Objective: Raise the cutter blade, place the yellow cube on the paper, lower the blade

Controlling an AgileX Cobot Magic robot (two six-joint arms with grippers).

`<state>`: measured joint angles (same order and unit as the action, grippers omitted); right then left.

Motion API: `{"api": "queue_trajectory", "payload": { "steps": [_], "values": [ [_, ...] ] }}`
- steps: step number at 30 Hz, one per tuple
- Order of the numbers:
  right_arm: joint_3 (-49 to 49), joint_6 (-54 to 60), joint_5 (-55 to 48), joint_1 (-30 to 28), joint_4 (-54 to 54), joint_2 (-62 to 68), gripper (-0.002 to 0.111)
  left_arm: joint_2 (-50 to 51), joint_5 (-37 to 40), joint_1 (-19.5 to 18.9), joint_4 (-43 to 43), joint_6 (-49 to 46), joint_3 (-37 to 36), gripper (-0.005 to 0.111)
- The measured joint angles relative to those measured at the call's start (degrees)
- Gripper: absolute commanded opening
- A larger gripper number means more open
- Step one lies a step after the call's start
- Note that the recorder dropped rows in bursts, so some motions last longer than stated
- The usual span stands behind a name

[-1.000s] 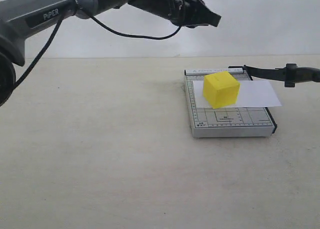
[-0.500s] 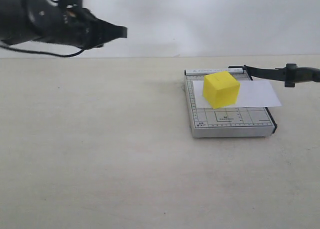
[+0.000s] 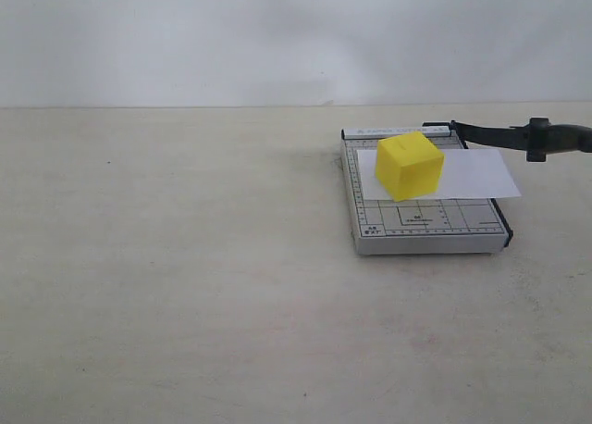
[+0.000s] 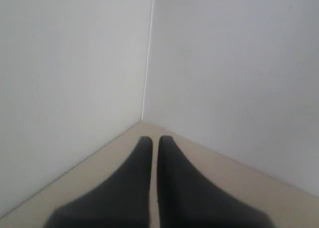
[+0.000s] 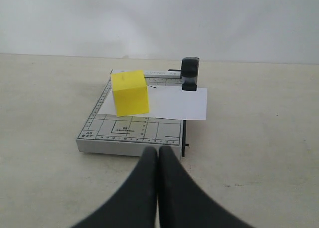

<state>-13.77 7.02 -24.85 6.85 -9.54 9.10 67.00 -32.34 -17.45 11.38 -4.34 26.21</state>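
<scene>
Yellow cube (image 3: pixel 410 165) sits on the white paper (image 3: pixel 476 174), which lies across the grey cutter base (image 3: pixel 425 228) on the surface (image 3: pixel 185 257), all of it ahead of my right jaws and well apart from them. I judge the first two steps done: the cutter blade (image 3: pixel 504 132) stands lifted clear of the base, its thick handle (image 5: pixel 190 73) up in the air beyond the cube. What is left is lowering the blade. For that I would bring the right jaws forward and up to the handle, then press or draw it down steadily. The cube looks clear of the cutting edge, though the paper overhangs it. Both pairs of jaws are clenched on nothing, and the left pair faces a bare wall corner with no cutter ahead of it. A second ago the left arm hung above the cutter; it has since swung away and left the exterior view altogether, while cube, paper and blade have not shifted.
</scene>
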Motion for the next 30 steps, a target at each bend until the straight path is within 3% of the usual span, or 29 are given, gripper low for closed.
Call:
{"api": "queue_trajectory", "payload": {
  "steps": [9,16,24,30],
  "values": [
    [0.0,0.0,0.0,0.0,0.0,0.0,0.000,-25.7,7.0,-1.2,-11.4,5.4,0.0,0.004],
    [0.0,0.0,0.0,0.0,0.0,0.0,0.000,-45.3,29.0,-0.8,-18.7,7.7,-1.5,0.004],
    [0.0,0.0,0.0,0.0,0.0,0.0,0.000,-49.3,29.6,4.0,-19.1,18.2,-14.8,0.004],
    [0.0,0.0,0.0,0.0,0.0,0.0,0.000,-49.3,34.9,4.8,-18.9,20.2,-24.0,0.004]
  ]
}}
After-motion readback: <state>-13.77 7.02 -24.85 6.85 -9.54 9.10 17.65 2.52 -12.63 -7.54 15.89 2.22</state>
